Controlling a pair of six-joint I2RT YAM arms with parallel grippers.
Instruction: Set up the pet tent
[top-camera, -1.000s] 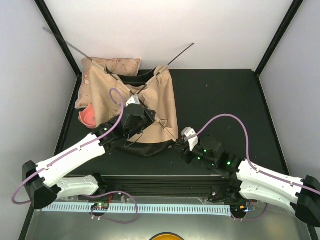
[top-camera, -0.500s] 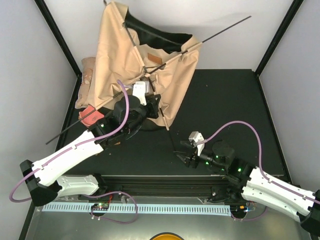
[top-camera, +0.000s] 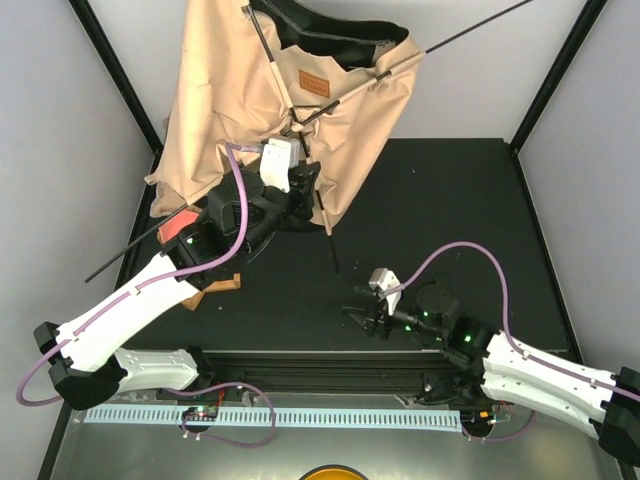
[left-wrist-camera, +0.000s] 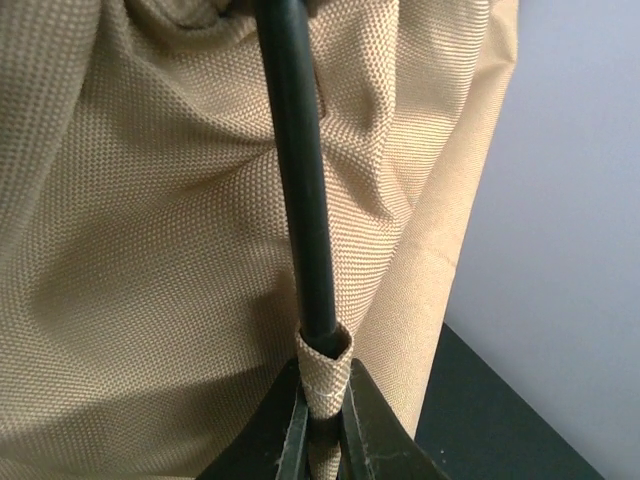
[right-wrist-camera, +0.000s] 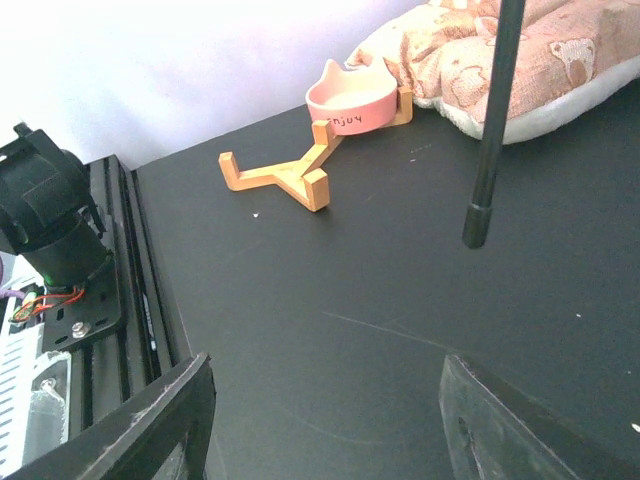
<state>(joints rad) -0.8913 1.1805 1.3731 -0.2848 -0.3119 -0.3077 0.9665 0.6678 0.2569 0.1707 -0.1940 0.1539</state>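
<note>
The pet tent (top-camera: 250, 90) hangs lifted above the back left of the table, tan canvas with its black floor (top-camera: 320, 35) and brown label (top-camera: 314, 83) facing up. Thin black poles (top-camera: 470, 28) stick out to the upper right, the lower left and downward. My left gripper (top-camera: 303, 193) is shut on the tent's tan pole sleeve (left-wrist-camera: 325, 375), with the black pole (left-wrist-camera: 300, 170) running through it. My right gripper (top-camera: 362, 318) stands open low over the table near the front, apart from the tent. Its fingers (right-wrist-camera: 170, 420) hold nothing, and a pole tip (right-wrist-camera: 480, 225) hangs ahead of it.
A pink bowl (right-wrist-camera: 350, 105) rests by an orange wooden stand (right-wrist-camera: 290, 175) at the table's left side. The patterned pillow (right-wrist-camera: 520, 60) lies behind them, under the raised tent. Black frame posts (top-camera: 120, 80) and white walls close in the back corners.
The left arm has lifted the tent higher toward the back. The right gripper has opened wider.
</note>
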